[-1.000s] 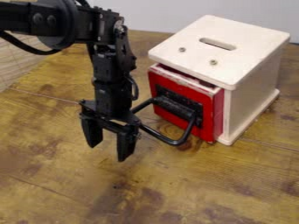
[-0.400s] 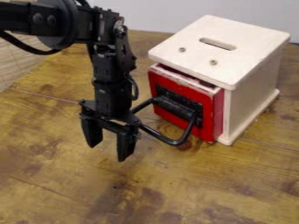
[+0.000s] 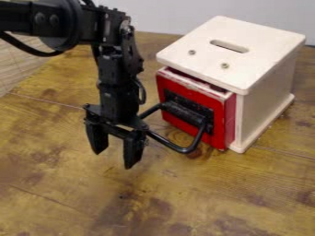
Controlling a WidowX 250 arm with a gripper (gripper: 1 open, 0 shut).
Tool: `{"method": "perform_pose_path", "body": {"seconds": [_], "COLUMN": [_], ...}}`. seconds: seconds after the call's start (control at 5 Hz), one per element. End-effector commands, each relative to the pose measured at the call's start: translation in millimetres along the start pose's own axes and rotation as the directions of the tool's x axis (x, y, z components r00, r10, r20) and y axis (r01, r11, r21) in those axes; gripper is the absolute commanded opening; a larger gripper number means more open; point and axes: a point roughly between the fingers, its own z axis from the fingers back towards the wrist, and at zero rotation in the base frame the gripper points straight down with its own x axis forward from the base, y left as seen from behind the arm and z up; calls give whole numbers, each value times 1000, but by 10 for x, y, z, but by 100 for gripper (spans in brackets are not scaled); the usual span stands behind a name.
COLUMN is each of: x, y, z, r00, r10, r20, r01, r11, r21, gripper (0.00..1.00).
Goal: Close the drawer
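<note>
Drawer [image 3: 229, 122] at right of centre, looks mostly shut; front still seems slightly proud of box [image 3: 266, 85]. Hand [image 3: 114, 155] left of it, fingers spread, nothing gripped. Probably only a short final push left.

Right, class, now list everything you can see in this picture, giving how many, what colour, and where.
box: one, cream-white, right of centre on the table
slot: one, dark, in the box's top
round fittings: two, metallic, on the box's top
drawer: one, red front with dark recessed panel, in the box's side facing the arm
loop handle: one, black, on the drawer front
table: one, brown wood-look, beneath everything
wall: one, pale, behind
robot arm: one, black and grey, upper left
gripper: one, black, beside the handle
</note>
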Motion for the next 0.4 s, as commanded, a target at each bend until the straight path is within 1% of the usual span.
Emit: {"method": "perform_pose_path", "body": {"seconds": [0.0,0.2], "x": [32,27], "y": [95,88], "z": [370,377], "r00": [994,993], "r10": [21,22], "r20": [109,112], "r01": [-23,-23], "r11": [1000,1000], "r21": [10,8], "gripper": [100,100]}}
